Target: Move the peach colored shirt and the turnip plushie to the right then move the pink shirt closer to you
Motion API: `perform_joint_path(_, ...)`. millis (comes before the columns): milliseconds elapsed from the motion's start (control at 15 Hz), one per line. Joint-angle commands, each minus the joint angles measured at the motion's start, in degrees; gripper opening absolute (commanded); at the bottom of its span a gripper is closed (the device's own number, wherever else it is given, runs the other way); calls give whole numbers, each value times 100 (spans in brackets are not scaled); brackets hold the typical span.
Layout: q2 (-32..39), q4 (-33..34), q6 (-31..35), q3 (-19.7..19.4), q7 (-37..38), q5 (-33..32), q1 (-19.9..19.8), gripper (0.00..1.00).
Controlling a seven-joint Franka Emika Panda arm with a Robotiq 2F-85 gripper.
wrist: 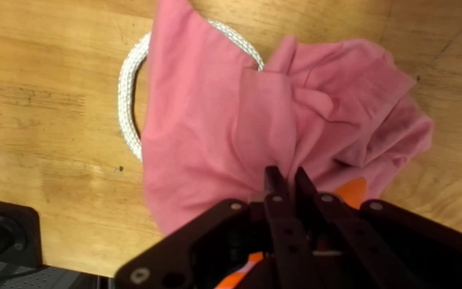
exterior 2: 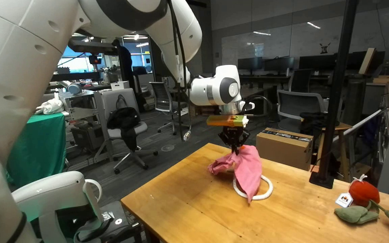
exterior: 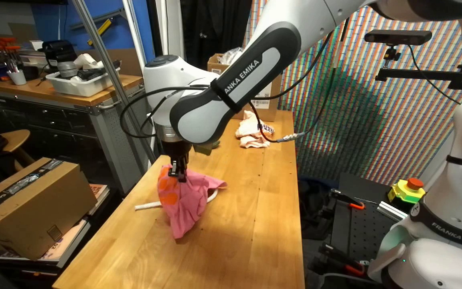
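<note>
Pink shirt (wrist: 199, 128): pinched in your fingers (wrist: 273, 181), over a white rope loop (wrist: 125, 96) it partly hides; whether its lowest tip touches the counter (exterior: 271, 224), you cannot tell. Peach shirt (exterior: 250, 129): rumpled on the counter, dark lettering too small to read. Turnip plushie (exterior 2: 364, 193): on the counter near a black post (exterior 2: 337, 91), its green end cut off in an exterior view.

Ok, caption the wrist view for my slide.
Claw gripping a pink shirt, a white rope loop partly hidden beneath it.

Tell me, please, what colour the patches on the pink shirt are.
The patches on the pink shirt are bright orange, seen best in an exterior view.
</note>
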Motion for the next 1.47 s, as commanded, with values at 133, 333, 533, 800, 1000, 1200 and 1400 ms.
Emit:
perform_joint_path(133,-828,-404,-1060,90,0,-23,-38,3)
perform_joint_path(333,-1173,-673,-1468,141,-49,42,-121,3)
perform_joint_path(533,-1536,-1066,-1782,215,-218,248,-284,3)
perform_joint_path(800,-1891,-1573,-1833,236,-278,409,-438,3)
perform_joint_path(1000,-2143,-2054,-1639,197,-214,423,-539,3)
perform_joint_path(1200,-2357,-2463,-1494,163,-205,477,-660,3)
perform_joint_path(1400,-2459,-2748,-1276,111,-173,438,-766,3)
